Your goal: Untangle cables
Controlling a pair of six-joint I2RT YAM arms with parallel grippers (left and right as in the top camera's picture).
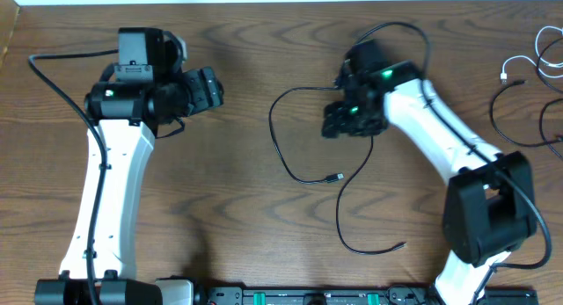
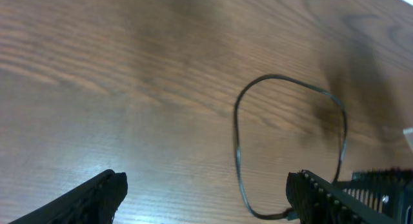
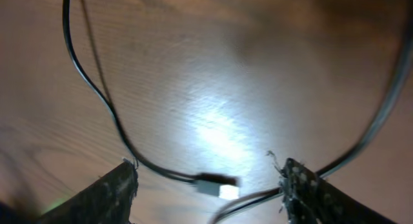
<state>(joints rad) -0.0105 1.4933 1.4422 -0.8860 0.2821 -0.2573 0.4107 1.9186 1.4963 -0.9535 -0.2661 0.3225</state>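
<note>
We see the right gripper point(image 3: 210, 171) hanging low over the middle of the brown wood-grain table point(image 1: 246, 221), its two black fingers point(image 3: 110, 195) spread apart and closed on nothing. In its wrist view the small silver-tipped plug point(image 3: 217, 185) of a thin black cable point(image 1: 274, 136) lies on the wood between the fingers and touches neither of them. From that plug the cable sweeps out in a wide open loop towards the left, then curves back under the gripper's body. A second thin black strand point(image 1: 341, 219) comes out from beneath the same gripper and bends towards the robot-side edge; we cannot tell whether it belongs to the same cable. The left gripper point(image 2: 208, 182) is above the far left part of the table, its fingers also wide apart with only bare wood between them, and the black loop lies ahead of it towards its right finger. Well apart from both, at the right edge of the table, we see a thin white cable point(image 1: 515, 68) and more loose black cords point(image 1: 495, 120).
</note>
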